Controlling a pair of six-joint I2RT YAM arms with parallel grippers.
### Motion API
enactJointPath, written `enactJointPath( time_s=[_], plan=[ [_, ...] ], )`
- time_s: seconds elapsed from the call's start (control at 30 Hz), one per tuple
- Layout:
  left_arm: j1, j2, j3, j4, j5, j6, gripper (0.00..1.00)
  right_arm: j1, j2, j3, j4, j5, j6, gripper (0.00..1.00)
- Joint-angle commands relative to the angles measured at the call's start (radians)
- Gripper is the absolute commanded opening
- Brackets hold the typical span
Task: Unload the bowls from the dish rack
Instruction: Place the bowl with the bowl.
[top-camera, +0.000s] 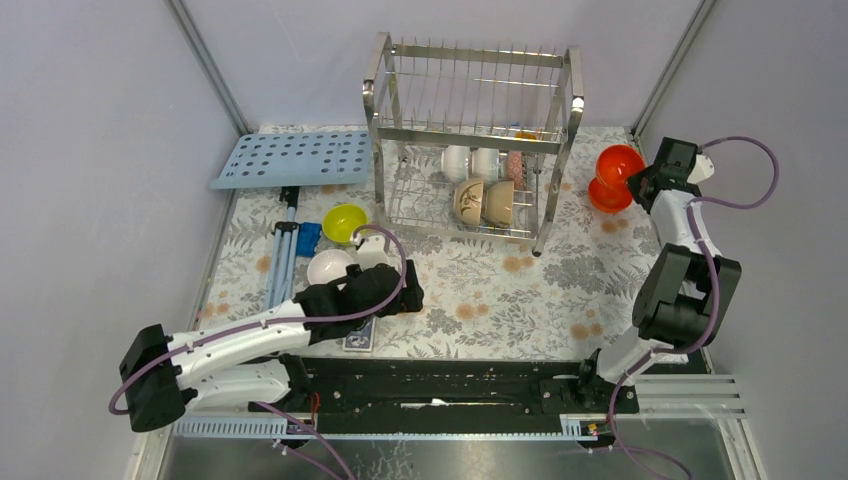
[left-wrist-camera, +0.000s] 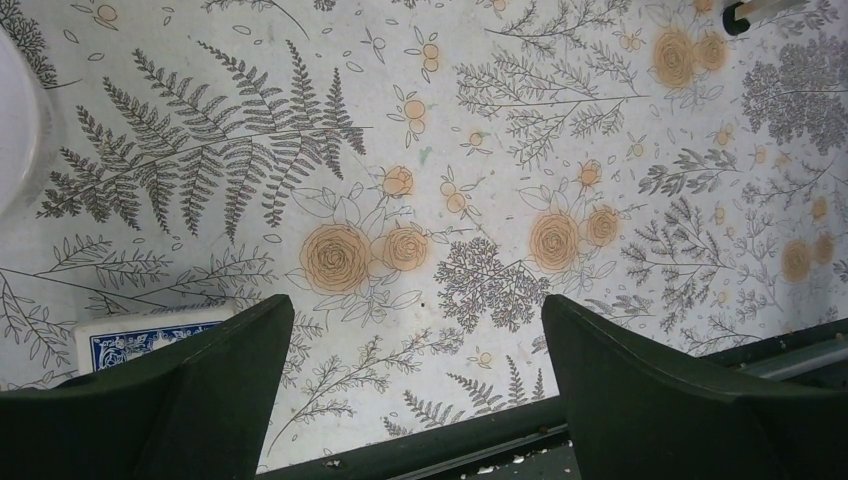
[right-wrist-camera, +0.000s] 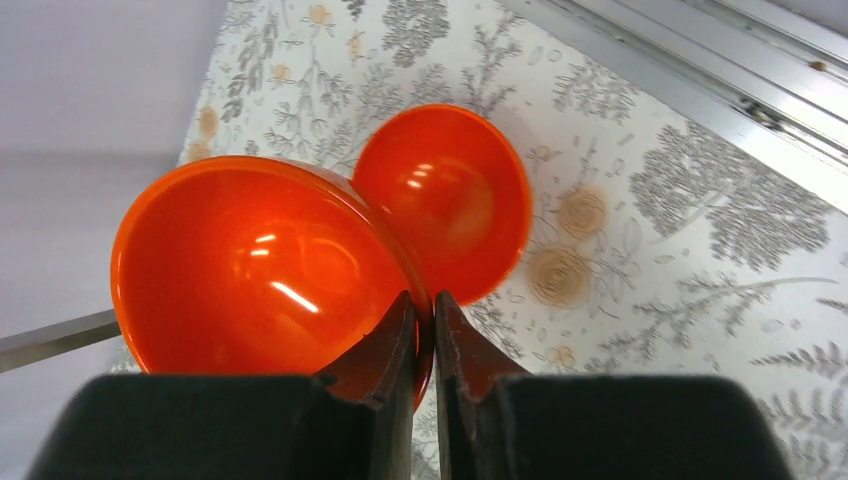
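Right gripper (right-wrist-camera: 425, 315) is right up at the lens in its wrist view, both fingers pressed together on the rim of an orange-red bowl (right-wrist-camera: 250, 265), wall pinched between them. That bowl is tilted, its glossy inside facing the camera. Just behind it a second orange-red bowl (right-wrist-camera: 450, 200) sits on the floral tablecloth (right-wrist-camera: 700, 230). The two overlap in this view, and whether they touch I cannot tell. From above, this pair is at the far right of the table, just to the right of the dish rack (top-camera: 470, 140).

Over to the left gripper (left-wrist-camera: 418, 305): fingers spread wide, nothing between them, only the printed cloth below. A blue playing-card box (left-wrist-camera: 140, 335) lies beside its left finger, and a white rim shows at the frame's left edge.

The overhead view puts that gripper near the table's front centre, low over the cloth. Beside its arm rest a white bowl (top-camera: 330, 266) and, a little farther back, a yellow-green bowl (top-camera: 345, 222), both out on the table.

Inside the rack's lower tier, bowls stand on edge: two white ones (top-camera: 470, 161), a dark speckled bowl (top-camera: 516, 165), and in front two beige bowls (top-camera: 483, 201). A light-blue perforated tray (top-camera: 290, 158) lies flat to the rack's left.
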Motion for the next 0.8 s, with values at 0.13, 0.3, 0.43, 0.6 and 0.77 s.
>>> enactJointPath(
  time_s=[0.13, 0.3, 0.43, 0.6, 0.77],
  plan=[
    [0.010, 0.027, -0.002, 0.047, -0.023, -0.012, 0.99, -0.011, 0.109, 0.124, 0.076, -0.089, -0.007, 0.00],
    [0.011, 0.056, -0.004, 0.055, -0.020, -0.016, 0.99, -0.020, 0.149, 0.136, 0.074, -0.089, -0.028, 0.00],
    [0.015, 0.087, 0.001, 0.065, -0.009, -0.016, 0.99, -0.021, 0.169, 0.141, 0.069, -0.089, -0.038, 0.00],
    [0.016, 0.109, 0.010, 0.069, -0.005, -0.012, 0.99, -0.027, 0.183, 0.132, 0.077, -0.090, -0.049, 0.00],
    [0.019, 0.113, 0.010, 0.063, 0.005, -0.007, 0.99, -0.032, 0.186, 0.091, 0.113, -0.084, -0.051, 0.00]
  ],
)
